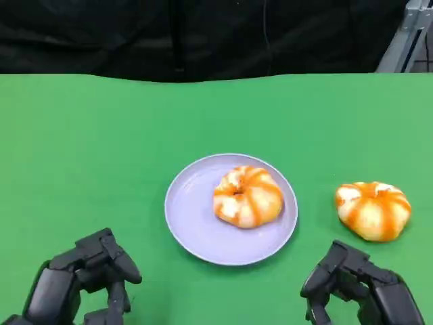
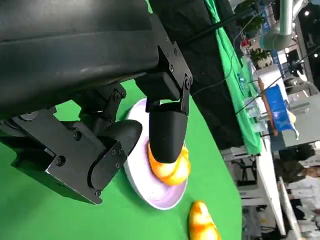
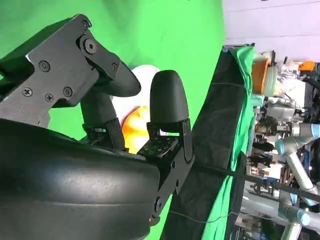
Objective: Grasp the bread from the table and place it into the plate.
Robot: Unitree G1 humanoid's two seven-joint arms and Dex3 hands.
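Nearest your camera are the two black hands at the bottom of the head view: the left hand (image 1: 84,281) low on the left and the right hand (image 1: 358,284) low on the right, both resting low over the green table (image 1: 81,149) and both holding nothing. Their fingers look loosely curled but apart, not clenched; the wrist views show gaps between the fingers (image 2: 167,132) with cloth, plate and the roll on it behind them.

Working down in size, the table comes first, then the lavender plate (image 1: 189,217) at its centre, which already carries one orange-striped bread roll (image 1: 247,196) on its right half. The second orange-striped bread roll (image 1: 373,210) lies on the bare cloth, well clear of the plate's right rim.

That loose roll is the relation your next move turns on. It sits just beyond the right hand and slightly to its outer side, with a short strip of green between fingertips and crust (the left hand would have to cross the whole plate to get there). So the right hand is clearly the nearer one, and I'd judge it the one to use. The roll is rounded with no marked long axis, perhaps a little wider side to side, so approach angle matters little; a grasp from above should do.

You'd reach forward and a touch outward, then carry the roll left toward the plate's open left half, since the right half is occupied.
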